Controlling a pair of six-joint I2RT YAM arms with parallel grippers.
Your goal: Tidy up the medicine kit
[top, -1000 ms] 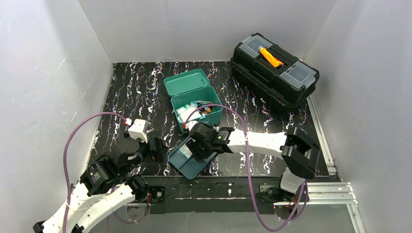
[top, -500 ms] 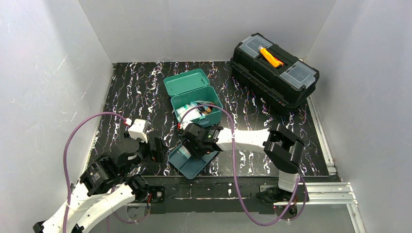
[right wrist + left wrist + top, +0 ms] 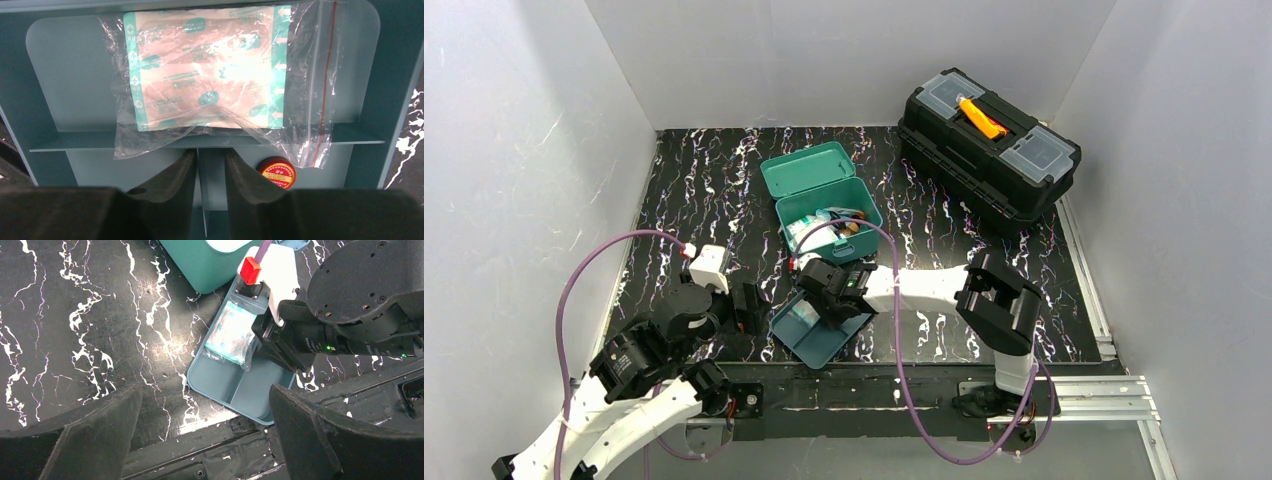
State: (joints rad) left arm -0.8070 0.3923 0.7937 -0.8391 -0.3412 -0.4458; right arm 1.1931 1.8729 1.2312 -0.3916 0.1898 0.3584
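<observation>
Right wrist view: right hand (image 3: 210,172) is closing on the tray's middle rib beside a bagged packet (image 3: 205,70); left hand (image 3: 205,390) gapes.

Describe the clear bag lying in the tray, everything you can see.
The clear zip bag, thin crinkled plastic with a red seal line, holds a flat white packet printed in teal. It lies flat in the inner tray's large compartment, one edge draped over the divider beside a small red tin.
</observation>
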